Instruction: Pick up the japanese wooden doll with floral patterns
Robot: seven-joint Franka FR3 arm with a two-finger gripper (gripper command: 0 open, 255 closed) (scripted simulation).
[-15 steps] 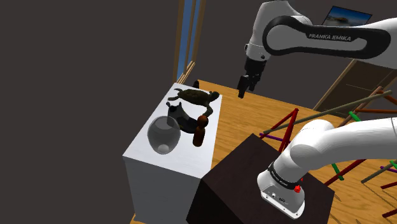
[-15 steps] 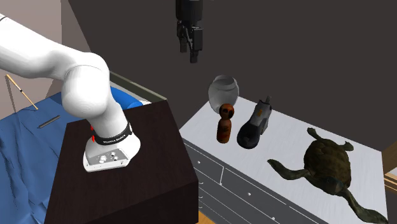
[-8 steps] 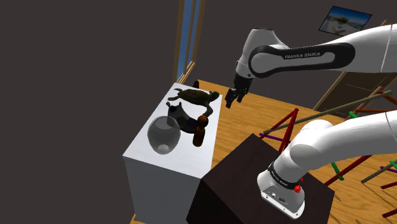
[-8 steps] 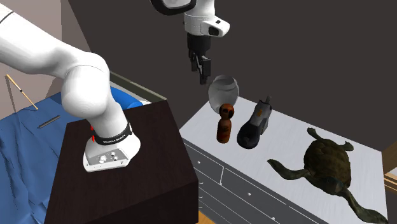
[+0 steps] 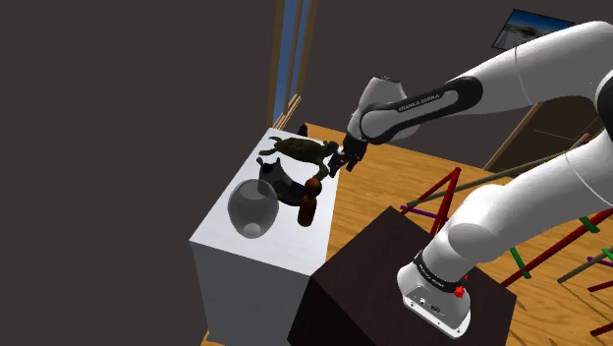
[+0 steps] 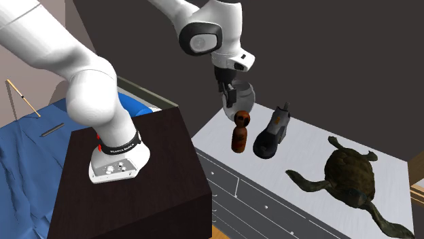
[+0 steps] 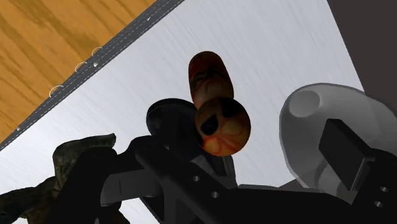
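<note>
The doll (image 5: 308,202) is a small reddish-brown figure with a round head. It stands upright on the white cabinet top (image 5: 222,228), between a clear glass vase (image 5: 252,207) and a black boot (image 5: 276,178). My gripper (image 5: 332,165) hovers just above and beside the doll's head, open and touching nothing. In the second exterior view the gripper (image 6: 230,98) hangs over the doll (image 6: 239,133), in front of the vase (image 6: 242,92). Along the gripper in the wrist view, the doll's head (image 7: 222,125) lies between the spread fingers (image 7: 344,146).
A dark turtle figure (image 6: 350,177) lies at the cabinet's far end, past the boot (image 6: 271,134). The dark stand box (image 6: 137,178) is next to the cabinet. Red and green rods (image 5: 550,179) lean over the wooden floor (image 5: 373,187).
The arm has swung down from high above the floor, toward the cabinet. The gripper now sits close over the doll's head. The objects on the cabinet have not moved.
</note>
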